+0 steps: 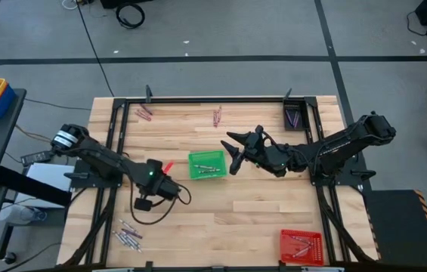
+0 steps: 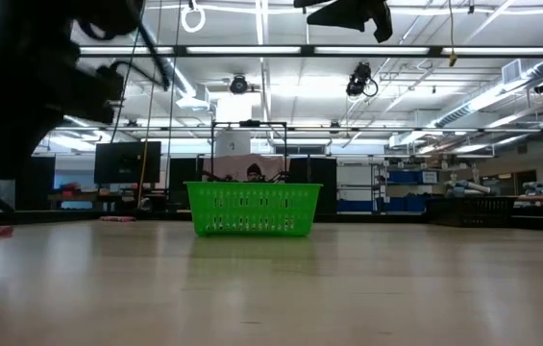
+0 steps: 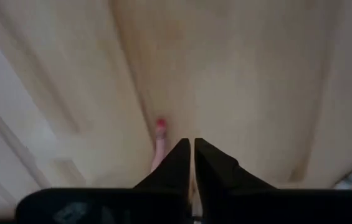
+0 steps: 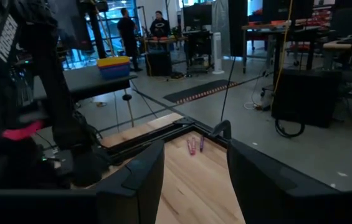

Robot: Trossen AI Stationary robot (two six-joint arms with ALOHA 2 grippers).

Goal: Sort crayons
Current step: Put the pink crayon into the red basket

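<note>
left gripper [image 1: 169,167] jaws pinched on a reddish-pink crayon [image 1: 168,165], off-centre: i fear it slipping before the green tray [image 1: 207,165]. right gripper [image 1: 232,151] jaws wide, close by: collision risk.

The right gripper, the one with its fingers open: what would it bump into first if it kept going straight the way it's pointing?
Probably the left arm. The right gripper, open and empty, hangs above the green tray, pointing across at it. Depth is unclear, so it might pass by.
</note>
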